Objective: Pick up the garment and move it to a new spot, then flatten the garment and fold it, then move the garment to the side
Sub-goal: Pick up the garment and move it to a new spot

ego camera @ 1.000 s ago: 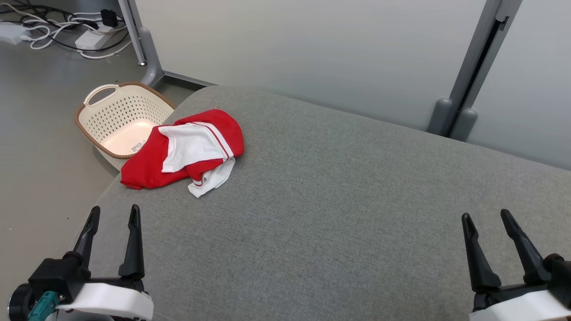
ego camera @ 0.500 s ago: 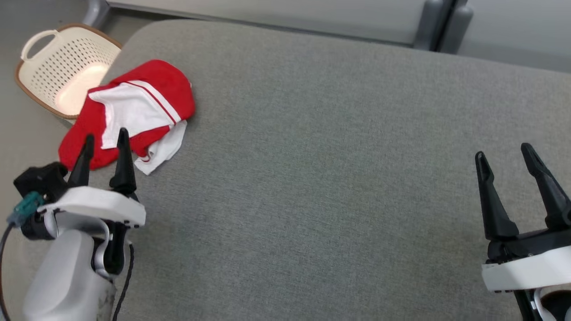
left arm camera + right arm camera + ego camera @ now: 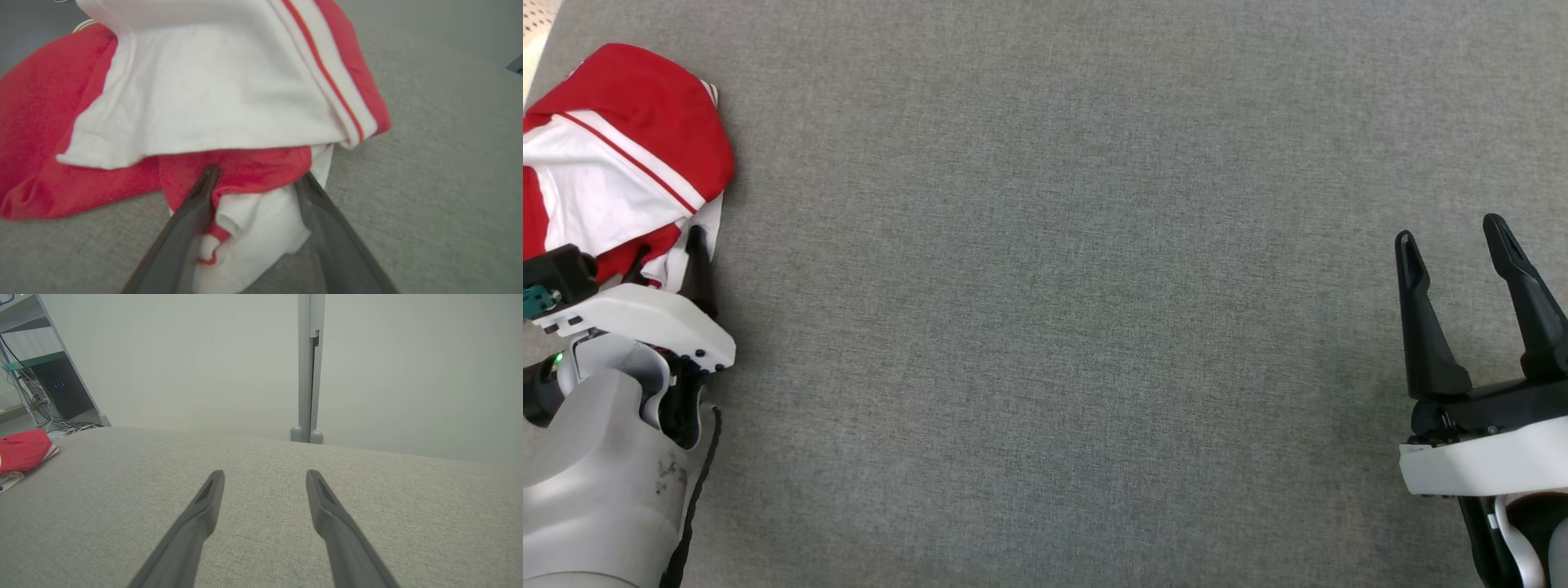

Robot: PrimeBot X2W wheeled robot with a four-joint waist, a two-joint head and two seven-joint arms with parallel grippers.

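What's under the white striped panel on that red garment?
Red fabric of the garment shows beneath the white panel, then a white fold resting on the grey cushion. Anything deeper inside the bundle is covered.

My left claw [image 3: 671, 249] sits at eight o'clock, its white housing and pale forearm below it. One dark finger [image 3: 696, 260] stands up against the near edge of the shirt [image 3: 621, 155]; the other is mostly hidden. The shirt lies bunched at ten o'clock, red with a white panel and a thin red stripe. My right claw [image 3: 1448, 229] is at four o'clock, fingers spread wide over bare grey cushion [image 3: 1054, 286], well apart from the shirt.
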